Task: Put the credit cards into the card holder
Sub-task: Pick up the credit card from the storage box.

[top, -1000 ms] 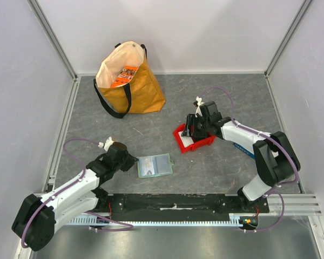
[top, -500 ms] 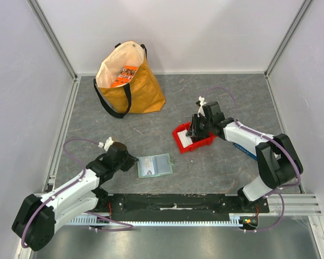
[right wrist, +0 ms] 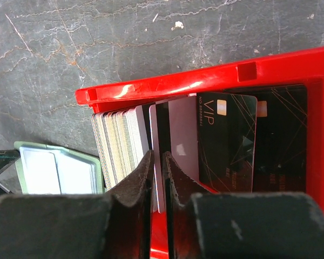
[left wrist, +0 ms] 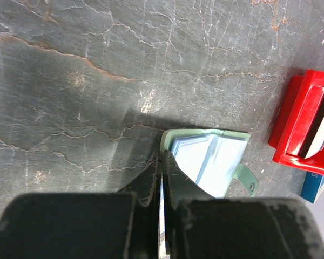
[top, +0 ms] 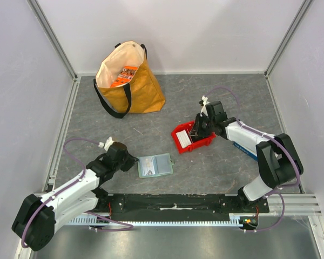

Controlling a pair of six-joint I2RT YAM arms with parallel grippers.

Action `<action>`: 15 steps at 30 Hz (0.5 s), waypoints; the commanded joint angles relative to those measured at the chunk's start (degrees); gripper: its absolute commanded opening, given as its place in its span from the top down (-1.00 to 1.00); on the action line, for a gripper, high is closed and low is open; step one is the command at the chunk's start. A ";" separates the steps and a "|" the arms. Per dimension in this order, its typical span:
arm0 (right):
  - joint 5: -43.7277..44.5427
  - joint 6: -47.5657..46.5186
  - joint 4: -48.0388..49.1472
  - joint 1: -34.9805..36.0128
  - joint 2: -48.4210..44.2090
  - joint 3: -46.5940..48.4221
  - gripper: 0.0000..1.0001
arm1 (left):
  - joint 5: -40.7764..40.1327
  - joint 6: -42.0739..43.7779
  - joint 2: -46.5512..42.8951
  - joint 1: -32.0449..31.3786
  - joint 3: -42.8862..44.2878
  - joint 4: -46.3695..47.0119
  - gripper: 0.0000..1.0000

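The pale-green card holder [top: 155, 165] lies open on the table, its clear pockets up; it also shows in the left wrist view [left wrist: 210, 161]. My left gripper [top: 132, 160] [left wrist: 162, 154] is shut at the holder's left edge, with a thin pale sliver between the fingers. The credit cards [right wrist: 116, 144] stand in a stack inside the red bin [top: 203, 142] [right wrist: 205, 78]. My right gripper [top: 196, 129] [right wrist: 157, 155] is in the bin, shut on one thin whitish card [right wrist: 155, 127] that stands next to the stack.
Black VIP cards [right wrist: 227, 140] lie in the bin to the right of the held card. A yellow tote bag [top: 127, 81] stands at the back left. Grey walls close in the table on three sides.
My right gripper has shifted a little to the right over the bin, uncovering the white card stack. The left arm and the card holder have not moved.
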 commanded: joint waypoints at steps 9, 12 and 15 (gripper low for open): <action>8.75 -2.69 -2.06 -0.09 1.65 0.68 0.72 | -0.34 1.53 -0.63 0.36 0.23 1.95 0.96; 10.25 -2.78 -2.77 -0.18 0.78 1.03 0.73 | -0.43 1.62 -0.63 0.45 0.32 1.96 0.96; 11.74 -2.95 -3.65 -0.09 -0.37 1.20 0.73 | -0.51 1.53 -0.63 0.28 0.23 1.96 0.96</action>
